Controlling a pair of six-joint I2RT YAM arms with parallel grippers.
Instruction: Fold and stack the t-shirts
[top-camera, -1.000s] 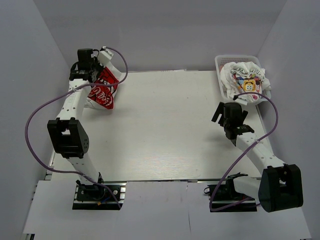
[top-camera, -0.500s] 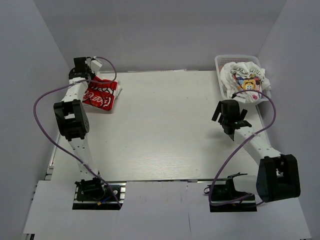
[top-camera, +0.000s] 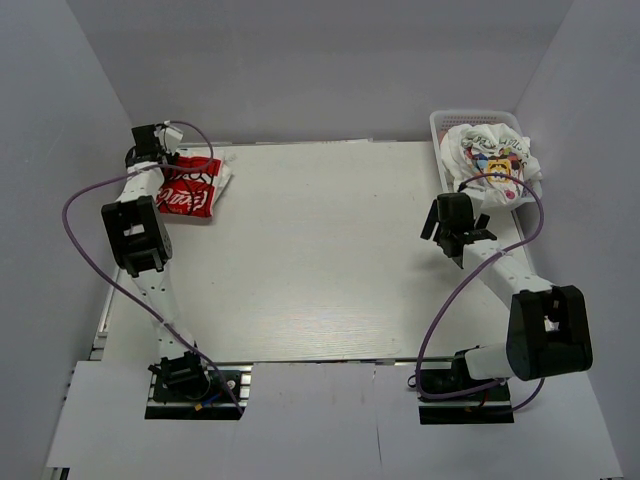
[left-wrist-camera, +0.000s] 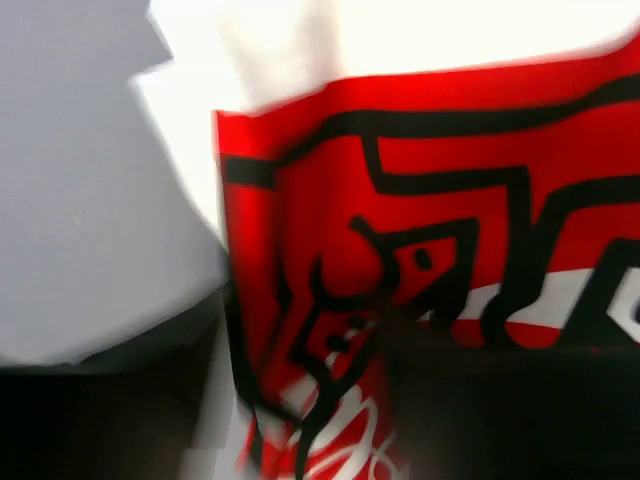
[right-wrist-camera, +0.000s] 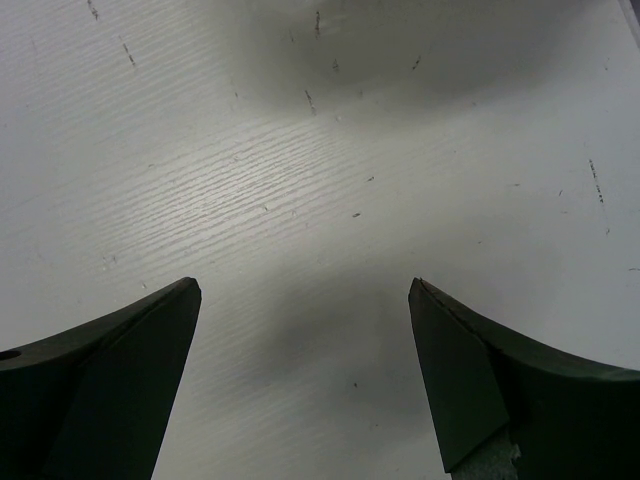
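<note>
Red-logo t-shirt (top-camera: 190, 188), soft folded cotton, now flatter and nearer the tabletop (top-camera: 320, 250) 10 o'clock corner; left tool (top-camera: 158, 152) there, grip unclear. Right tool (right-wrist-camera: 302, 290) wide apart, empty. Crumpled t-shirts (top-camera: 487, 160) fill mesh basket (top-camera: 440, 125), 2 o'clock.

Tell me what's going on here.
Two robot arms are working through t-shirts. The left gripper is at the far-left corner of the table, over a folded red-print t-shirt lying there. Its wrist view is too blurred to tell whether the fingers grip the cloth. The right gripper hangs open over bare table, beside the basket, which holds a crumpled pile of t-shirts not yet folded.
</note>
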